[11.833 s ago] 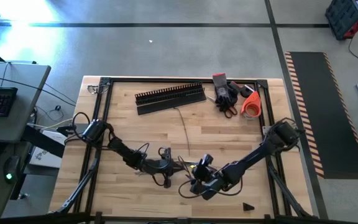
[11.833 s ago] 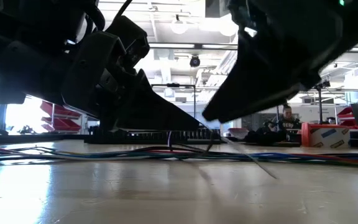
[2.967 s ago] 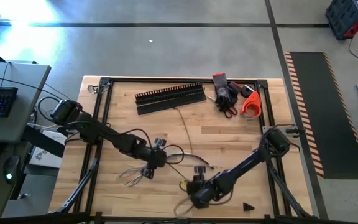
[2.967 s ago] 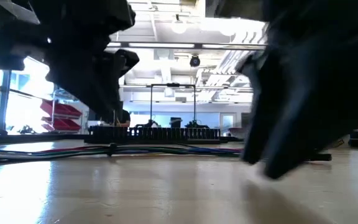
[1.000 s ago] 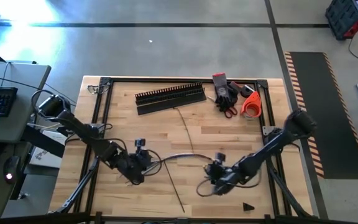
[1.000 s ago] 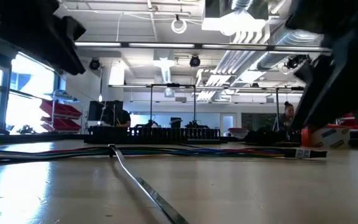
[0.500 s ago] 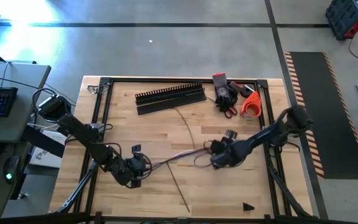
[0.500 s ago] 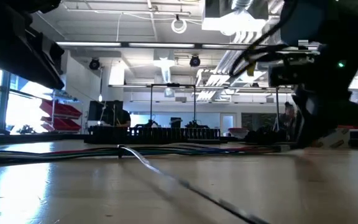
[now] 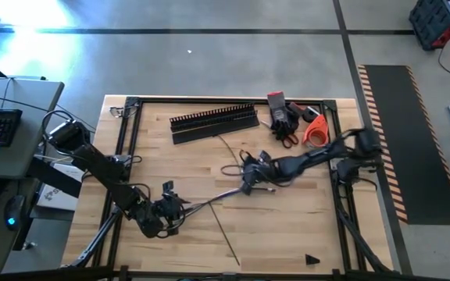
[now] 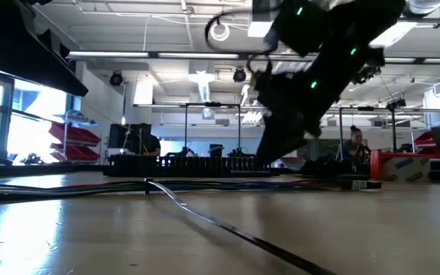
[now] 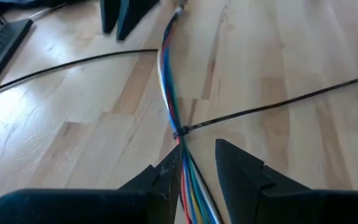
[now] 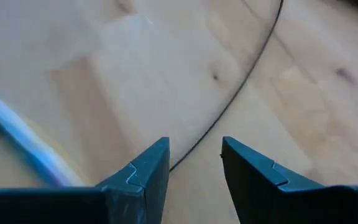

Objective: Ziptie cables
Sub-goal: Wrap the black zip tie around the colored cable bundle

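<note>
Change: right arm has swung from right of the worktop's middle to about its centre over the last second; left arm has barely shifted.
Cables: bundle lies across the worktop's middle, running from the left pincer up toward the right one; a black ziptie cinches it close ahead of the left fingers, its tail trailing off across the wood.
Left pincer: near the front left, fingers pinching the cables' end.
Right pincer: over the middle, just short of the slotted duct; fingers stand a little apart with bare wood between, gripping nothing visible; cable bundle passes beside them.
Edges: black frame rail bounds the worktop; duct, gloves and orange tape roll crowd the back edge.
Open room: bare wood at front centre and front right, save for a thin black ziptie and a small black triangular piece.
</note>
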Tool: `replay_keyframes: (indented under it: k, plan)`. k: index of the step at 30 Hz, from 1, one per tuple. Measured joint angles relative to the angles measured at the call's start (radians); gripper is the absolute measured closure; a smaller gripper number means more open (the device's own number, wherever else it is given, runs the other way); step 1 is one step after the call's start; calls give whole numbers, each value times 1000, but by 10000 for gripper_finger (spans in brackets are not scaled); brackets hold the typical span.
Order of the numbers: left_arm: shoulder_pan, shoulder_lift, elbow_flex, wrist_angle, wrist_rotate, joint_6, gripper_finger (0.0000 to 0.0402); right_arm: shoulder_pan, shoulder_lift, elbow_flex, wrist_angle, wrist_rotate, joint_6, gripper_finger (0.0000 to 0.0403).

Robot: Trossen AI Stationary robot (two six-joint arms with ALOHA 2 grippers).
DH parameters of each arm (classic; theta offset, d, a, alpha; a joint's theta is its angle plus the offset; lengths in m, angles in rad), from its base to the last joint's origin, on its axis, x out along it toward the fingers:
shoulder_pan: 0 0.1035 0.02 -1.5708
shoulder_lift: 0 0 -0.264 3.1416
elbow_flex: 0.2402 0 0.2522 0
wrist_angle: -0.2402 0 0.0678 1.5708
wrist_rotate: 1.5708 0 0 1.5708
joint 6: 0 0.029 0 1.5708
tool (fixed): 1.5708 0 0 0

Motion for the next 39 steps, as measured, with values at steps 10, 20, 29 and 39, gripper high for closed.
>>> replay_keyframes:
  k: [10, 20, 29, 39]
  plan:
    - [13, 81, 0, 81, -76, 37, 330, -20, 154, 12, 53, 16, 15, 312]
    - [142, 151, 1, 149, -69, 236, 330, 68, 31, -2, -58, 64, -88, 401]
    - [258, 135, 2, 114, 105, 320, 307, 192, -108, 2, -124, 201, -142, 403]
    - [216, 144, -1, 170, 117, 411, 301, 472, -155, 3, 43, 340, -386, 403]
